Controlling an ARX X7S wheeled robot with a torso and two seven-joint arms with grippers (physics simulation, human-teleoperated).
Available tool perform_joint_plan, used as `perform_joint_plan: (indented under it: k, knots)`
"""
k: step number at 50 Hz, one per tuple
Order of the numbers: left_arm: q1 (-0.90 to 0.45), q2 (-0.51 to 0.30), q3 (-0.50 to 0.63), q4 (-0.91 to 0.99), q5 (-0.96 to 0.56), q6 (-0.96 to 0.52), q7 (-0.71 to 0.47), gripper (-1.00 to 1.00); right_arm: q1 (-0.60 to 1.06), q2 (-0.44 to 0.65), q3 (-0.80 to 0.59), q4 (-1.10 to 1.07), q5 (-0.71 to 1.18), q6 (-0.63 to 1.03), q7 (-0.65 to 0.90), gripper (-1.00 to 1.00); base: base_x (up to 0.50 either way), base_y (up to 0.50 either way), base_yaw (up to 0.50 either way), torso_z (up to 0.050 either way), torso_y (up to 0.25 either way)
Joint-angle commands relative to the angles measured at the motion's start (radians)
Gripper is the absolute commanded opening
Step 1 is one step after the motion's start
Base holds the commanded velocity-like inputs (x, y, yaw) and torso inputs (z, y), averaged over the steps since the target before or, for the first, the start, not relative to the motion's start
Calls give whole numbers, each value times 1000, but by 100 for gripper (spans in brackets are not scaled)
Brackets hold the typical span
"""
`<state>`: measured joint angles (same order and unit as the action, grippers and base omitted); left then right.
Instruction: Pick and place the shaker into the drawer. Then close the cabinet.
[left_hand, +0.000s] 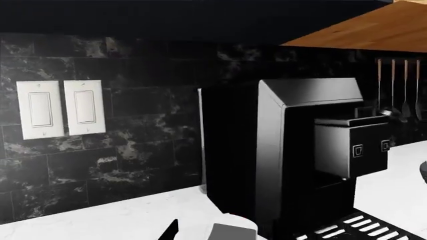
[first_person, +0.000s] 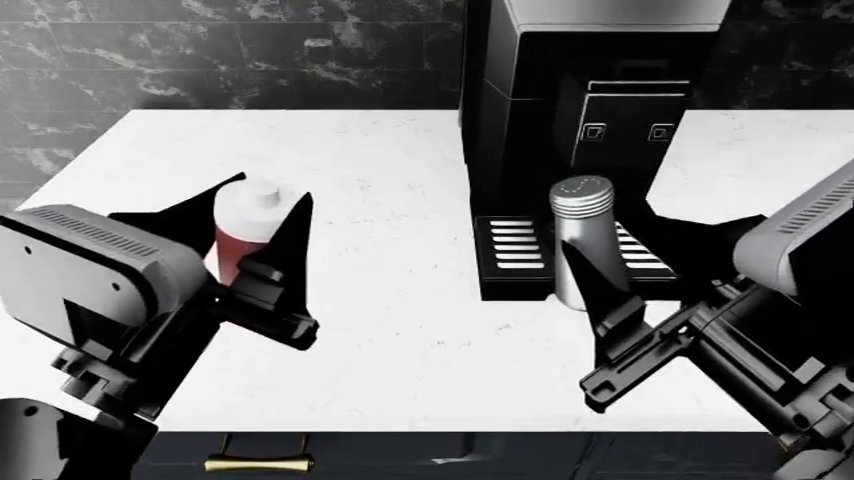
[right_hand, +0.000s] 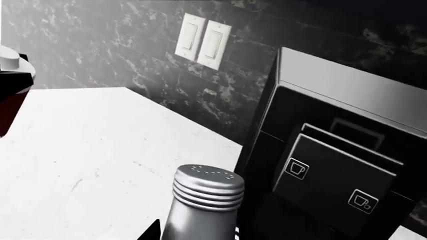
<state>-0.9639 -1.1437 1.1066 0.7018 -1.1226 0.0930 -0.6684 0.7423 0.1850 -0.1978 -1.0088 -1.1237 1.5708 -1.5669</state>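
Carrying is probably the step in hand: the shaker (first_person: 581, 240) is upright above the white marble counter (first_person: 387, 330), near the coffee machine (first_person: 587, 120) drip tray (first_person: 514, 250). The right gripper (first_person: 617, 335) has its dark fingers (first_person: 587, 275) at the shaker's lower body; I cannot tell whether they touch the metal. From the right wrist view the ridged, hole-dotted cap (right_hand: 208, 187) fills the lower middle. The left gripper (first_person: 274, 290) is at the left, close around a red bottle with a white cap (first_person: 244, 228), which is not the target; contact there is unclear. Next, I judge, the right arm needs a firm hold of the shaker to carry it away from the coffee machine to the drawer, taking care not to tip it against the tray. The drawer front of the navy cabinet (first_person: 534, 455) shows below the counter edge, with its brass handle.
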Motion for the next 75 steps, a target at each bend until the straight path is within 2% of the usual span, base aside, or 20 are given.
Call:
perform_joint_plan:
  k: [1,14,28,43,75]
  knots:
    - [88,-53,23,14,11,69,13,-100,-54,-20,32,-38,-39,0,-4,-100,0,0,0,0,0]
    - [139,-56,47,38,32,88,-4,-100,-80,-58,16,-38,-86,-22,-4,-100,0,0,0,0,0]
    - [213,-68,68,37,75,150,-20,-100,-153,-174,144,-38,-86,-179,-4,-100,-181,-488,0,0,0]
    - [248,-65,83,38,100,172,-14,-100,-161,-183,140,-38,-88,-176,-4,-100,-175,-500,0,1,0]
    - [324,-27,116,14,168,208,-14,-100,-166,-184,142,-38,-107,-173,-4,-100,-26,-500,0,0,0]
